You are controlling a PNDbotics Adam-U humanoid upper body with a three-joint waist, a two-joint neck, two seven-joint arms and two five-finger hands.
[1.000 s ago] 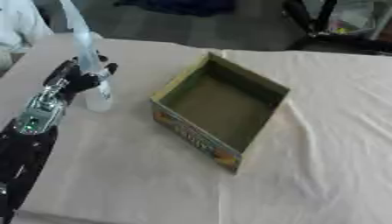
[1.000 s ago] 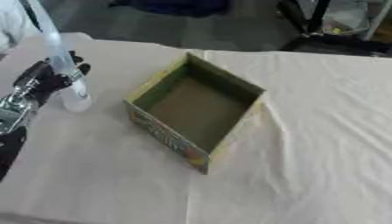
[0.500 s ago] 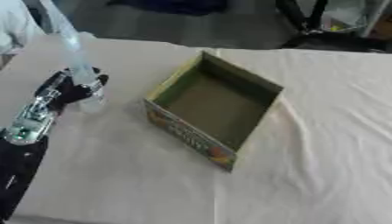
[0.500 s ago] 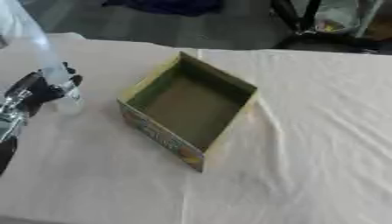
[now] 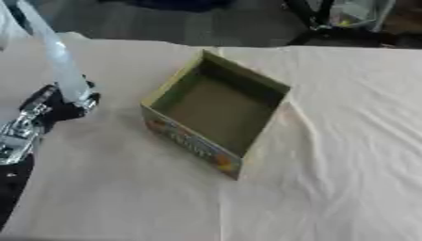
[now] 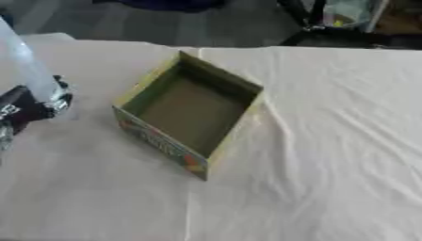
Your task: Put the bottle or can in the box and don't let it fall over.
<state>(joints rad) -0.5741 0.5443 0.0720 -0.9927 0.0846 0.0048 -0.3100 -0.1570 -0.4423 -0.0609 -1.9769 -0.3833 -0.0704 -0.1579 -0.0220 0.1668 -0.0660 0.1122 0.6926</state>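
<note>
A clear plastic bottle (image 5: 62,63) rises at the far left, its top leaning toward the upper left corner and running out of view. My left hand (image 5: 51,104), black with silver joints, is curled round the bottle's lower end. An open cardboard box (image 5: 188,142) with a green and yellow printed side sits at the middle of the table, turned cornerwise, and nothing lies inside it. The bottle is to the left of the box and does not touch it. My right hand shows in neither view.
A creased white cloth (image 5: 346,155) covers the table. Past the far edge are dark floor, a black stand (image 5: 317,19) and a pale bag (image 6: 350,14) at the top right.
The whole picture has shifted, so the camera moved. My left hand keeps hold of the bottle, which now looks longer and more tilted, and has been lowered toward the cloth.
</note>
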